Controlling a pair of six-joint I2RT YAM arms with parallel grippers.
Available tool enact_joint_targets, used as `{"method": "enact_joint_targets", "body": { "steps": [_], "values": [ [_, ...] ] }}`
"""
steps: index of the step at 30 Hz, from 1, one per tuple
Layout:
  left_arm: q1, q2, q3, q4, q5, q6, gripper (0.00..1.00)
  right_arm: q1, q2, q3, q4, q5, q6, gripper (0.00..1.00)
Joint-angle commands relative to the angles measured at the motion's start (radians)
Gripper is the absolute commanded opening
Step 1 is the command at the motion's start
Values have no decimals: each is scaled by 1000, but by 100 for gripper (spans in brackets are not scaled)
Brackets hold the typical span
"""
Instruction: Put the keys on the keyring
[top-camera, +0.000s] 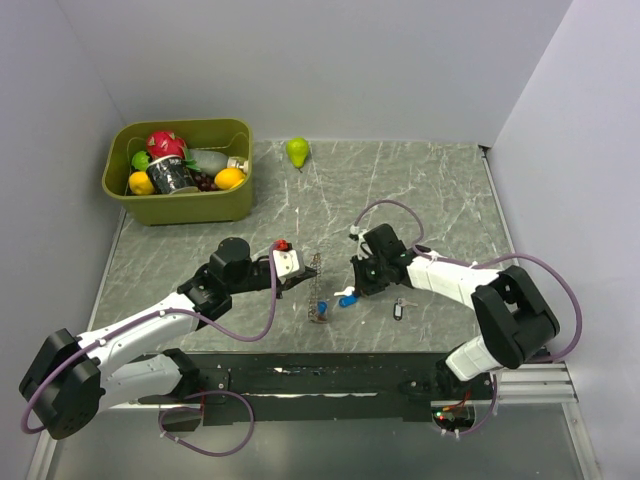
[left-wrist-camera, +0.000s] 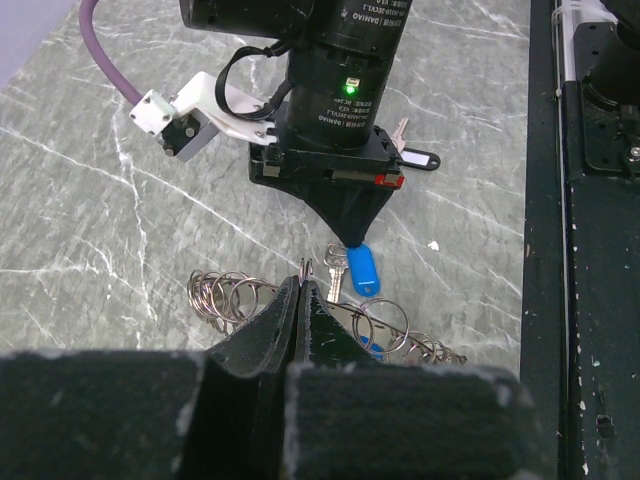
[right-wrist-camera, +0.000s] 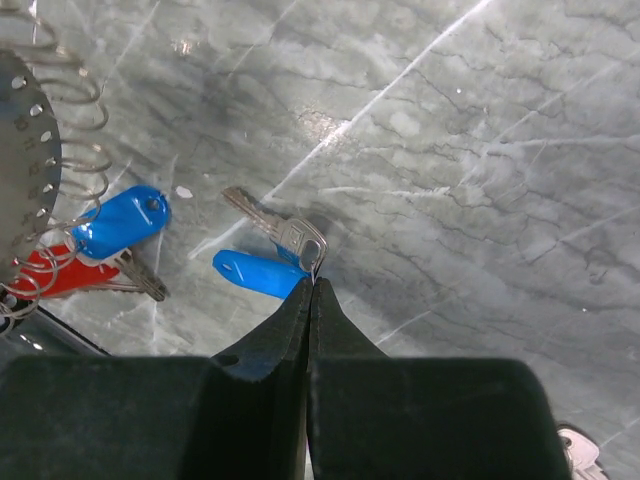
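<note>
Grey marbled counter (top-camera: 440, 190) fills the top view. Near its middle the keyring (top-camera: 318, 290) stands on edge, seen as a thin upright strip. The left claw (top-camera: 303, 278) meets it from the left. The right claw (top-camera: 352, 292) sits just right of the ring, with a blue-tagged key (top-camera: 347, 299) at its tip. A dark-tagged key (top-camera: 398, 310) lies loose further right, apart from both claws. Only this view takes in the green bin (top-camera: 215, 208) of fruit at the far left and the pear (top-camera: 297, 151) beside it near the back wall.

The left wrist view shows what the top one cannot. The left claw (left-wrist-camera: 301, 290) is clenched, a sliver of metal poking out between its fingertips, and the keyring's (left-wrist-camera: 225, 297) wire loops spread to either side, so it is grasping the ring. Beyond it, the right claw (left-wrist-camera: 350, 238) points down at the blue-tagged key (left-wrist-camera: 362, 272), and the dark-tagged key (left-wrist-camera: 415, 159) lies behind that arm.

The right wrist view gives the closest look. The right claw (right-wrist-camera: 312, 285) is clenched on the metal head of the blue-tagged key (right-wrist-camera: 290, 238), whose blade and tag rest on the counter. At the left edge the keyring (right-wrist-camera: 25, 150) shows a perforated face and coiled loops. A second blue tag (right-wrist-camera: 120, 222) and a red tag (right-wrist-camera: 50, 272) lie at the loops; whether they are threaded on I cannot tell.
</note>
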Motion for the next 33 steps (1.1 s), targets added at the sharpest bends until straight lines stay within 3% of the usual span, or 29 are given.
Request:
{"method": "enact_joint_targets", "body": {
  "steps": [1, 5, 6, 9, 12, 23, 33],
  "values": [
    [2, -27, 31, 49, 7, 7, 1, 6, -13, -1, 58, 2, 47, 0],
    [2, -21, 35, 44, 2, 10, 1, 7, -31, -1, 55, 2, 46, 6],
    [2, -19, 34, 47, 5, 9, 1, 7, -36, -2, 58, 2, 44, 17],
    [2, -18, 31, 50, 11, 9, 1, 9, -48, -5, 53, 22, 47, 32],
    [2, -18, 37, 41, 10, 12, 1, 9, -61, -7, 59, 31, 55, 39],
    [2, -22, 31, 45, 10, 12, 1, 12, -35, -9, 76, 37, 38, 45],
    [3, -22, 34, 38, 11, 13, 1, 14, 7, -5, 104, 37, 24, 40]
  ]
}}
